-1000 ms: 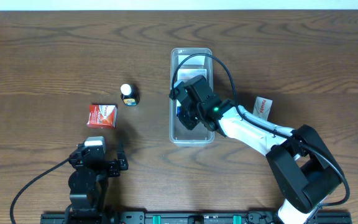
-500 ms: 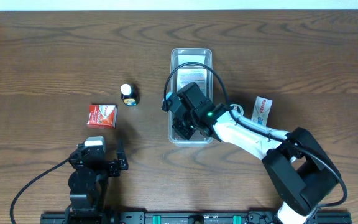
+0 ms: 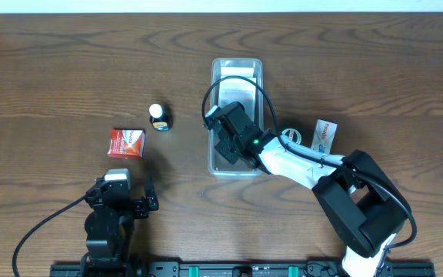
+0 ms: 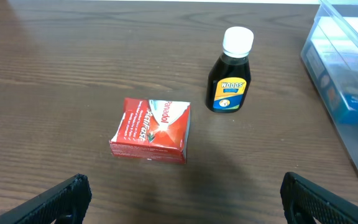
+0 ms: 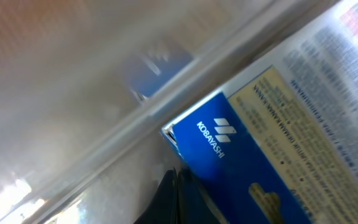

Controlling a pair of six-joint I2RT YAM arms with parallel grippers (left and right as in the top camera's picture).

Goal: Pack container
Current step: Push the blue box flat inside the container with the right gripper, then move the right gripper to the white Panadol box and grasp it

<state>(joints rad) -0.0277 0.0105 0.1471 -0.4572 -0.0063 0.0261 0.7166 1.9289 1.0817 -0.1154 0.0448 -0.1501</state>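
Red box (image 4: 151,130) first: it sits on the table (image 3: 52,77) on the left, not packed yet. The left fingers (image 4: 182,196) hang just near of it, spread as wide as they go, with nothing in them. They are not touching the red box.

Next, a bit to the right and farther away, stands a little bottle (image 4: 230,71). It is dark, with a white cap and a yellow and blue label. It is upright on the table and it is not packed either.

The container (image 3: 212,100) is in the middle of the table. It is clear plastic, long and thin, with one short end pointing away. The right arm reaches into its near end. The right fingers (image 5: 176,193) are pressed tight together and I see nothing between them. Their tips are right by the corner of a blue box (image 5: 241,149) that lies inside, close to the clear wall. So at least one thing is in already. I think the fingers may be nudging it into place, but I cannot be sure.

On the far right, a white packet (image 3: 325,135) with red and blue on it lies on the table, outside the container.

So the job looks only partly done, with four things left to go in.
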